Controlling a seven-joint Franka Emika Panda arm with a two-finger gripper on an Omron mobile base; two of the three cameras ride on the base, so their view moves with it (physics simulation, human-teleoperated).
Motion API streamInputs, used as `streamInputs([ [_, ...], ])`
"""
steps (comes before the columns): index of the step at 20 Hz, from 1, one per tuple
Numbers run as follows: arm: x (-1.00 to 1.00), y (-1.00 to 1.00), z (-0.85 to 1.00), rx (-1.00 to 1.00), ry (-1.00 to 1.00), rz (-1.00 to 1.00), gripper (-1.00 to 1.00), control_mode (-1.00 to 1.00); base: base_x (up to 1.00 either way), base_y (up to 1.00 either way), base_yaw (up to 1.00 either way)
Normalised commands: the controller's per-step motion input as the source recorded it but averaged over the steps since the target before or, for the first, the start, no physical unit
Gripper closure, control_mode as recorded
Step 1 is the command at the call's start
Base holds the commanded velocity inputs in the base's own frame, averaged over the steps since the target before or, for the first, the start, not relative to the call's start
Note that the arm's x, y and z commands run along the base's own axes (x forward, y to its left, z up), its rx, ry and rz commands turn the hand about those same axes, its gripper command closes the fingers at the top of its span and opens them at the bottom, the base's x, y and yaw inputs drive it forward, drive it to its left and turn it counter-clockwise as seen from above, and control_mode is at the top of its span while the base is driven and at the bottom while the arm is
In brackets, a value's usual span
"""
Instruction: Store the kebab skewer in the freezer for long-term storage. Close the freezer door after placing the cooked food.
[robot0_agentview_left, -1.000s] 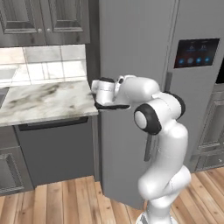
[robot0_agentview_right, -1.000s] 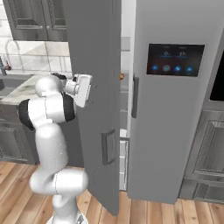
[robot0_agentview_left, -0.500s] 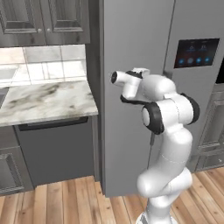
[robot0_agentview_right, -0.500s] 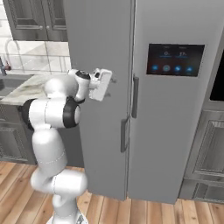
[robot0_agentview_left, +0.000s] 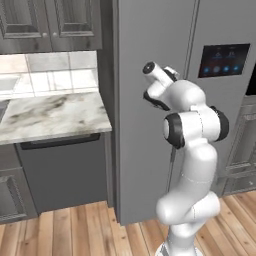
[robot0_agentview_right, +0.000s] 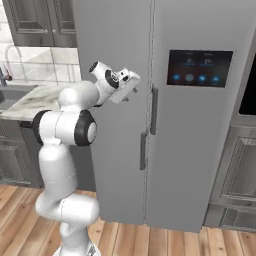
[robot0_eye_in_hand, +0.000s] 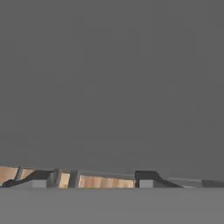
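The freezer door (robot0_agentview_left: 142, 150) (robot0_agentview_right: 117, 170) is a tall plain grey panel, and it stands flush with the fridge front. My gripper (robot0_agentview_right: 132, 86) is at chest height, pressed close to the door's upper face near its right edge. In the hand view the door's grey surface (robot0_eye_in_hand: 112, 87) lies right ahead. My gripper (robot0_eye_in_hand: 95, 180) has its two dark fingertips (robot0_eye_in_hand: 151, 178) apart with nothing between them. In the left base view my hand (robot0_agentview_left: 161, 80) reaches toward the door from the right. The kebab skewer and the freezer's inside are hidden.
The right fridge door carries a black touchscreen panel (robot0_agentview_right: 200, 67) (robot0_agentview_left: 223, 60). Two vertical handles (robot0_agentview_right: 152, 110) run along the seam between the doors. A marble counter (robot0_agentview_left: 50, 112) over a dark dishwasher (robot0_agentview_left: 65, 170) stands to the left. Wood floor lies below.
The freezer door swung from partly open to shut. My hand followed it from over the counter's edge to the door's face, and the jaws narrowed.
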Motion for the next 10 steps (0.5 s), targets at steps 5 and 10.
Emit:
streamInputs([
  [5,0.54,-0.14,0.0,0.49,-0.19,0.44,-1.0,-1.0,0.0,0.0,0.0],
  [10,0.14,-0.36,0.0,0.54,-0.44,0.4,-1.0,-1.0,0.0,0.0,0.0],
])
